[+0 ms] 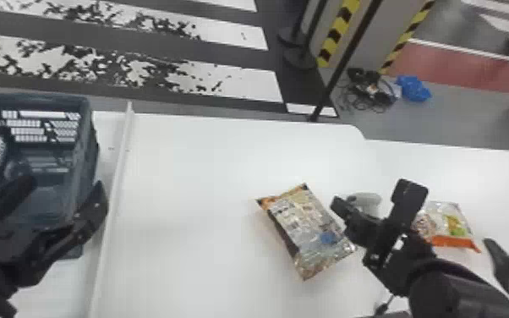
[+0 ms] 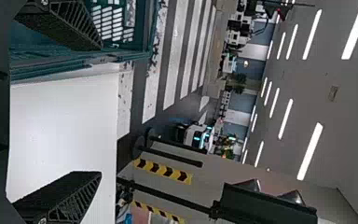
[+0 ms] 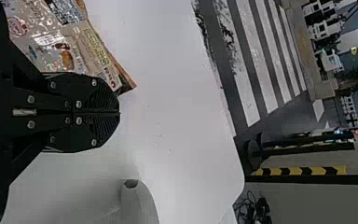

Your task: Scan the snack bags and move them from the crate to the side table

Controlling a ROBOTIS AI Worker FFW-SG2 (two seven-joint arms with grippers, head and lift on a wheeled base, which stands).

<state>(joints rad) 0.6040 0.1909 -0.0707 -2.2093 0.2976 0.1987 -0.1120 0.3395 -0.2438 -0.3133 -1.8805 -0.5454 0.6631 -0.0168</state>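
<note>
Now my right gripper (image 1: 340, 206) is clenched beside a lower-right snack bag (image 1: 306, 232), my left gripper (image 1: 62, 188) spread by the left-edge crate (image 1: 86, 143).

from the head, we look forward and down over the table (image 1: 190, 169), taking in the crate (image 1: 34, 98) on the left and the striped floor (image 1: 241, 36) beyond. from the left wrist, we look forward from close by the crate, out to the ceiling lights (image 2: 311, 151), all lying sideways. from the right wrist, also sideways, we look forward and more downward, close to a snack bag (image 1: 308, 232). our three views share table and striped floor; head and left wrist share the crate, head and right wrist the snack bag.
</note>
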